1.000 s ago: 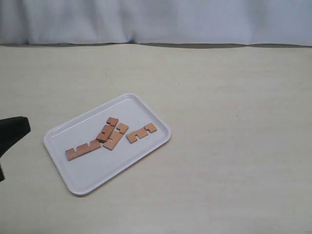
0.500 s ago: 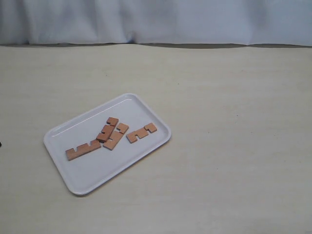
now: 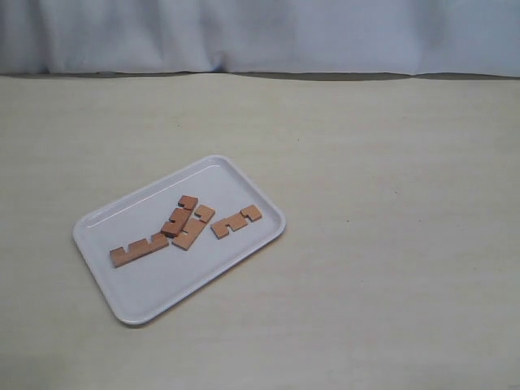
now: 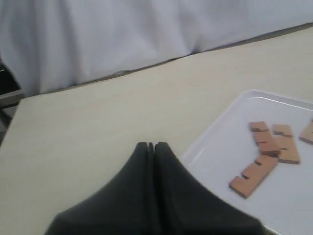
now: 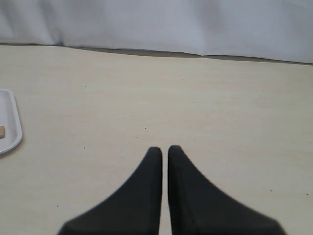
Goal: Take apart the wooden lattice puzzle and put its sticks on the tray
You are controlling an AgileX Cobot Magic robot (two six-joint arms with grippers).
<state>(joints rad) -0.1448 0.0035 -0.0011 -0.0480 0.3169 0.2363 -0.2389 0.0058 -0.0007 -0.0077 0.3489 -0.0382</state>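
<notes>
Exterior view: the white tray (image 3: pixel 162 280) lies on the pale table (image 3: pixel 390 244), left of the middle, turned so that its long sides run on a diagonal. All four sticks rest inside its low rim. We note one long notched stick (image 3: pixel 138 251) toward the tray's left end. Two sticks (image 3: pixel 180 218) near the middle touch and partly overlap. A fourth stick (image 3: pixel 236 221) lies just beside them, nearer the right corner but apart from the rim. Bare white floor separates every stick from the rim. Open table extends widely to the right of the tray and back to the white cloth (image 3: pixel 260 32) that bounds the far edge.

Left wrist view: the left gripper (image 4: pixel 150 147) has its dark fingers pressed together with nothing between them. It hangs well above the table, off to the left of the tray.

Right wrist view: the right gripper (image 5: pixel 165 150) shows its fingers drawn almost together, only a thin slit between them, empty. It is over open table, well apart from the tray's edge (image 5: pixel 11 122).
</notes>
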